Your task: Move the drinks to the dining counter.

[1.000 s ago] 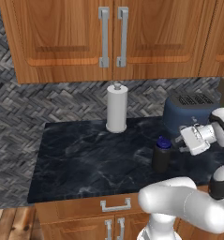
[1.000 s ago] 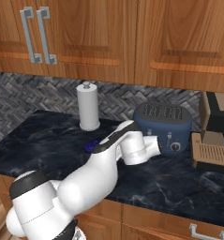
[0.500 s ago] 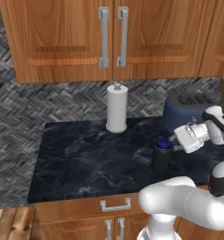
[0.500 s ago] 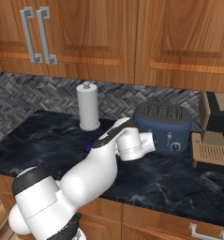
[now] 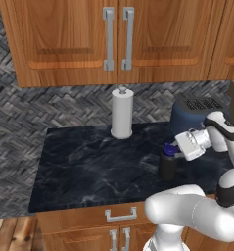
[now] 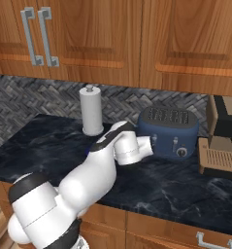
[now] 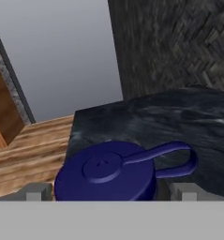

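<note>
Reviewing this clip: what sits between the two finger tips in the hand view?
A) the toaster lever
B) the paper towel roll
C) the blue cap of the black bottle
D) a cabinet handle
C: the blue cap, with its loop, lies between the gripper finger tips, atop the black bottle.

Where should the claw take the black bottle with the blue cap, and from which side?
Probably at the neck, just under the blue cap, coming from the toaster side as the claw is now. The black bottle stands upright and squat on the countertop. The cap's side loop juts out, so the fingertips should straddle the round cap, clear of it.
</note>
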Tool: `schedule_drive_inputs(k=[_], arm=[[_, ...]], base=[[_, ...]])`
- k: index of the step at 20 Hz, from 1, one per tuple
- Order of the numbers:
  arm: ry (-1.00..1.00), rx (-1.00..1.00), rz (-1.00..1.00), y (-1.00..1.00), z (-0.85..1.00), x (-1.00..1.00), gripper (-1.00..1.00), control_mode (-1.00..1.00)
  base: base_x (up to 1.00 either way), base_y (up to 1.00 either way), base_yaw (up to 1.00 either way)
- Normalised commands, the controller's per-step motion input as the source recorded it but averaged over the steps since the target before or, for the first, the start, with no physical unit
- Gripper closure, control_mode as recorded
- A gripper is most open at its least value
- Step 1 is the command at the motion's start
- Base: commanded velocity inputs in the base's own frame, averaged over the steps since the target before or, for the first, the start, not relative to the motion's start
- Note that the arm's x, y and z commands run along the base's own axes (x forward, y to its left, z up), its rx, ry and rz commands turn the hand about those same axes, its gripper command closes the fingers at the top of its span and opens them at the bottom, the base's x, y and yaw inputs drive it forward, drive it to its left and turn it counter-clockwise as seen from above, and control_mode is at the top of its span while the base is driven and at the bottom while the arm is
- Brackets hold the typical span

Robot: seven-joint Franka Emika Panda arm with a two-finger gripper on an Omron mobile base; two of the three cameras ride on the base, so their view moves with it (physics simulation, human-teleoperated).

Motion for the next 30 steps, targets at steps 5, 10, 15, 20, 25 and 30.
schedule_drive_inputs(k=[5,10,15,20,25,30], arm=[[0.0,0.0,0.0,0.16,-0.16,0.0,-1.0,-1.0],[0.01,0.0,0.0,0.24,-0.17,0.01,-1.0,-1.0],[0.0,0.0,0.0,0.13,-0.02,0.04,1.0,-1.0],[0.0,0.0,0.0,0.0,0.0,-0.02,1.0,-1.0],[-0.15,0.0,0.0,0.0,0.49,-0.32,1.0,-1.0],[-0.26,0.0,0.0,0.0,1.0,-0.57,1.0,-1.0]], base=[[0.0,0.0,0.0],[0.0,0.0,0.0],[0.0,0.0,0.0],[0.0,0.0,0.0],[0.0,0.0,0.0],[0.0,0.0,0.0]])
